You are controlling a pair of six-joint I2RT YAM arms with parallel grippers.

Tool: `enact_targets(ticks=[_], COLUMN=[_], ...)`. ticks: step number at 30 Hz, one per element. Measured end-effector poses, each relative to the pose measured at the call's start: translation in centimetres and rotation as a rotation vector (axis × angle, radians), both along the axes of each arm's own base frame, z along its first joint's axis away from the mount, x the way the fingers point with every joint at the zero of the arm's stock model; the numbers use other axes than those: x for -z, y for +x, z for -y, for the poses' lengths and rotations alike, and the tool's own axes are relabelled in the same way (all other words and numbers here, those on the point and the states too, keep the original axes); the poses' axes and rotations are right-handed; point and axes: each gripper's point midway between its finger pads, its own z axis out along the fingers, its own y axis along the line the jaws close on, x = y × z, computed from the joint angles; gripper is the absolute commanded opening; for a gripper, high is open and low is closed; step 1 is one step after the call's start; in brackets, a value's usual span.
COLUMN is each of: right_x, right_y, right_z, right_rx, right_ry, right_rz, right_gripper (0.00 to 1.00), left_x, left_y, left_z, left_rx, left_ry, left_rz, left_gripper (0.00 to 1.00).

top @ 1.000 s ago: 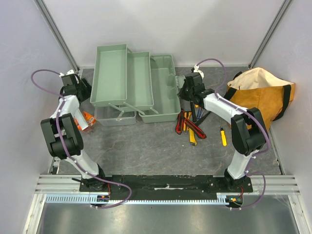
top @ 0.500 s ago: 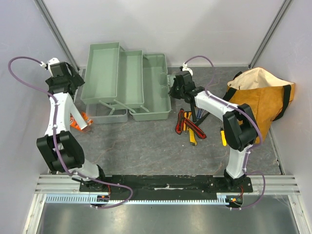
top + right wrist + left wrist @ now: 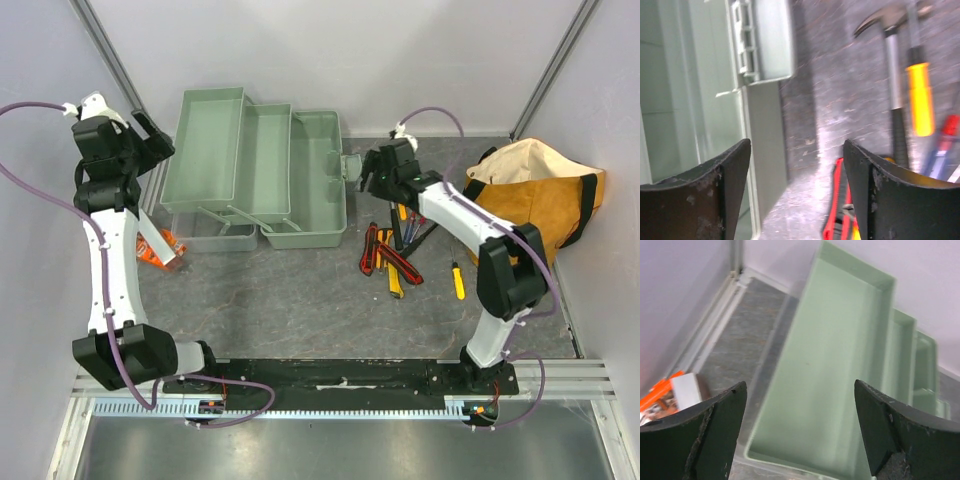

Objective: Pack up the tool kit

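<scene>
Overhead, left gripper hovers wide beside the toolbox; right gripper, also wide, hangs by its right end

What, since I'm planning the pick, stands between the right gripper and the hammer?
Nothing visible: only bare mat separates the open right gripper from the hammer, though a yellow-handled screwdriver lies close beside its shaft.

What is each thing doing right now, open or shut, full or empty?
toolbox: open wide
top tray: empty
left tool: open, holding nothing
right tool: open, holding nothing
hammer: lying flat on table
bag: mouth open
</scene>
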Motion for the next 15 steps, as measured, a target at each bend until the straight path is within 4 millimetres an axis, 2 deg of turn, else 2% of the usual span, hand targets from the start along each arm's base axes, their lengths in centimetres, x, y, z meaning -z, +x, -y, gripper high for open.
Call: enact_targets(ticks=[3, 5, 6, 9, 15], right_x=[-1.9, -2.3, -2.1, 0.1, 6.5], right_y=[0.3, -0.4, -0.8, -3.1, -9.9], right_z=[3.7, 6.7, 7.4, 9.5, 9.2], right_rx=[0.039, 0.06, 0.064, 0.028, -0.19], right_ry=[-0.029, -0.066, -0.076, -0.134, -0.182], right_rz=[0.045, 0.056, 0.05, 0.003, -0.178], right_gripper=[0.93, 0.96, 0.96, 0.96, 0.95], left_x=[-1.2, -1.7, -1.9, -2.1, -2.4], left_y=[0.1, 0.1, 0.1, -0.2, -1.2], left_z=[2.7, 4.9, 5.8, 9.0, 14.7], left_rx=[0.129, 0.232, 0.271, 0.406, 0.623], left_ry=[-0.032, -0.058, -0.069, -0.103, -0.149], left_rz=[0.035, 0.051, 0.054, 0.06, 0.062], left_gripper=[0.92, 0.91, 0.91, 0.91, 0.91])
